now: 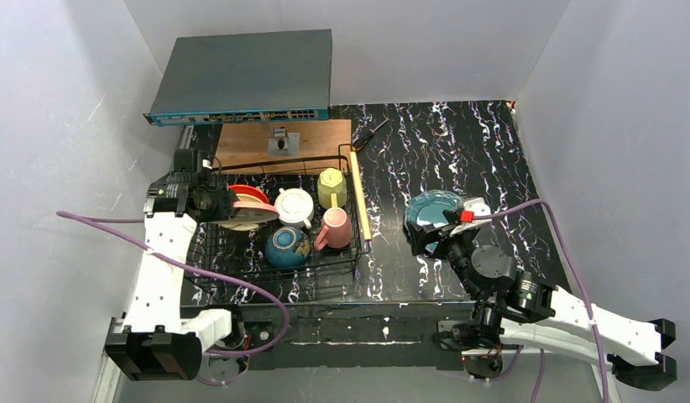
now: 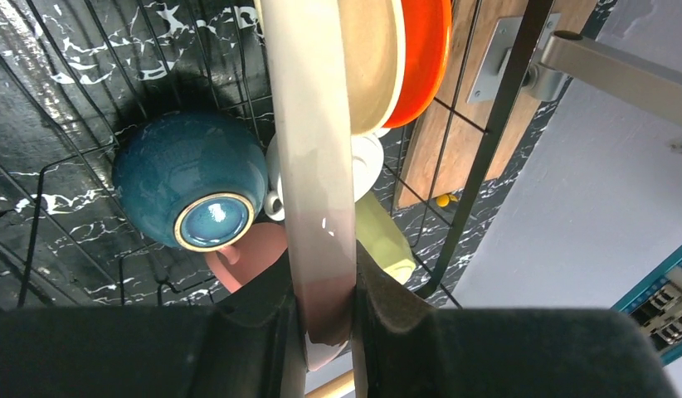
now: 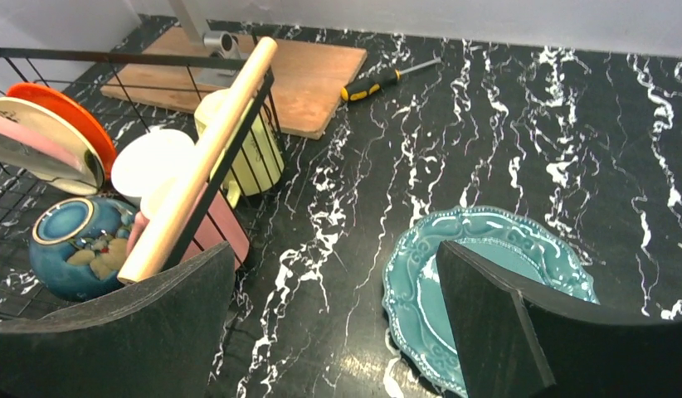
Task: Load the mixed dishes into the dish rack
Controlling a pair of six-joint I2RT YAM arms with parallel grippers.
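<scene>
Stretching between white walls [image 1: 56,101], the veined black marble table [image 1: 459,143] bears the wire dish rack [image 1: 274,275]. The left gripper [image 2: 325,308] clamps a pinkish plate [image 2: 313,157] inside. The right gripper [image 3: 336,267] gapes over the scalloped teal plate [image 3: 487,234] at three o'clock.

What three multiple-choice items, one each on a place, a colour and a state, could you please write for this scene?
1. Where is the teal plate?
A) standing in the dish rack
B) flat on the table, right of the rack
C) in the left gripper

2. What colour is the mug nearest the wooden board?
A) pink
B) yellow-green
C) blue

3. The left gripper is:
A) open above the rack
B) shut on nothing
C) shut on a pale plate's rim

Answers:
1. B, the right wrist view shows it lying on the marble.
2. B, the yellow-green mug sits in the rack's far corner.
3. C, its jaws pinch the plate's edge in the left wrist view.
</scene>
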